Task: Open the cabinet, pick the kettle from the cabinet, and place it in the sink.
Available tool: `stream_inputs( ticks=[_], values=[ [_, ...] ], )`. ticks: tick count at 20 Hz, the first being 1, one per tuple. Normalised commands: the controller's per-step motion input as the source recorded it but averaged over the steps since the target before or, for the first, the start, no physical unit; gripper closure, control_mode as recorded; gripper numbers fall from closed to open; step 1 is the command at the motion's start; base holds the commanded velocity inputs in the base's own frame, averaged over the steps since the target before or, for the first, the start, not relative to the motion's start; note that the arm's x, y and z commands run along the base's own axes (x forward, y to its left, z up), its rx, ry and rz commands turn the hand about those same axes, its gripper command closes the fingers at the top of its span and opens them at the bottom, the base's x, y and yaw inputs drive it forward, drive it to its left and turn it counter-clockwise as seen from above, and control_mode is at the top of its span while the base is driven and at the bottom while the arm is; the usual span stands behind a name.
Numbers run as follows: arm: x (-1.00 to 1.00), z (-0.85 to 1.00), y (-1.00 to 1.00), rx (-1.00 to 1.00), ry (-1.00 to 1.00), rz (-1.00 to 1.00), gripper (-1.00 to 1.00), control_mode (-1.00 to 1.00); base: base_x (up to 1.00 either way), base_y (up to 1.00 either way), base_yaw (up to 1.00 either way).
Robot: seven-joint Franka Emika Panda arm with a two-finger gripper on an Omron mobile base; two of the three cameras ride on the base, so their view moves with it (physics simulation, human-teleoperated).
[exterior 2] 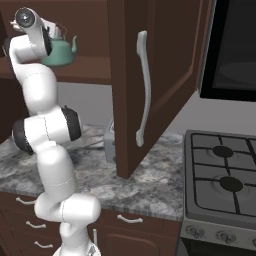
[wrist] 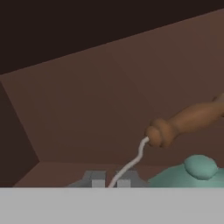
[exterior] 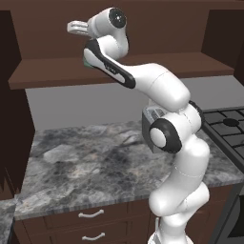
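Cabinet: the dark brown wooden wall cabinet [exterior 2: 165, 65] stands open; its panelled door with a long vertical silver bar handle [exterior 2: 143, 89] swings out toward the camera in the right base view, and the single inner shelf [exterior: 119, 71] runs across the left base view.

Kettle: the small teal-green rounded kettle [exterior 2: 59, 52] sits on the cabinet's shelf, near its left end as the right base view shows it, short spout toward the open door. In the hand view its green lid knob [wrist: 200, 166] and body lie at the lower right, with a brown wooden grip [wrist: 186, 122] joined to the thin pale wire of its handle [wrist: 131, 164].

Claw: the two-finger gripper [wrist: 109, 181] is inside the cabinet, right at the kettle; its dark finger tips stand close together with the wire of the handle running down between them, so it looks pinched shut on that wire.

Arm: the white arm reaches up from the base to the cabinet's shelf, hand level with the kettle.

Below the cabinet: a grey marbled stone counter [exterior: 95, 162] and a grey boxy toaster [exterior 2: 110, 142] partly behind the door.

Right of the cabinet: a black gas hob [exterior 2: 222, 175].
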Motion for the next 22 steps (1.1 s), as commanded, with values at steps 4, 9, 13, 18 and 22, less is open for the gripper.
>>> stream_inputs(
  ticks=[4,9,13,18,22],
  values=[
    [-0.1,-0.23,0.02,0.0,0.05,0.0,1.0,-1.0,0.0,0.0,0.0],
    [-0.17,-0.15,0.0,0.02,0.04,0.0,1.0,-1.0,0.0,0.0,0.0],
    [-0.32,-0.1,-0.02,0.09,0.0,0.0,1.0,-1.0,0.0,0.0,0.0],
    [-0.4,-0.08,-0.01,0.09,-0.02,0.0,1.0,-1.0,0.0,0.0,0.0],
    [-0.46,-0.03,-0.07,0.1,-0.08,0.0,1.0,-1.0,0.0,0.0,0.0]
  ],
)
